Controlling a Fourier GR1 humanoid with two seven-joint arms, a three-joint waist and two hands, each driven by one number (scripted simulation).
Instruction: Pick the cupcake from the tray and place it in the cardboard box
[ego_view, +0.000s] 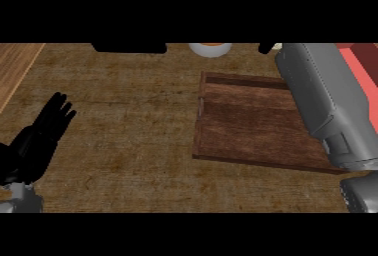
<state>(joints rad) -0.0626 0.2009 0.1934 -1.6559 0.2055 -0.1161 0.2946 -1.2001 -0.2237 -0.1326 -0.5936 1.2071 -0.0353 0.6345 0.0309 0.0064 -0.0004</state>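
Note:
The brown wooden tray (251, 125) lies right of centre, and its visible surface carries nothing. A small round white thing with an orange top (210, 49), possibly the cupcake, sits at the view's top edge beyond the tray's far left corner. My right forearm stretches up along the tray's right side. Only a black bit of my right hand (267, 48) shows at the top edge, right of that white thing. A red-walled box (362, 62) shows at the upper right, partly behind the forearm. My left hand (40, 135) rests open at the left edge, fingers up.
A black object (129, 47) sits at the top edge, left of centre. A lighter wooden strip (13, 70) runs along the counter's far left. The brown counter top (125, 115) spreads between my left hand and the tray.

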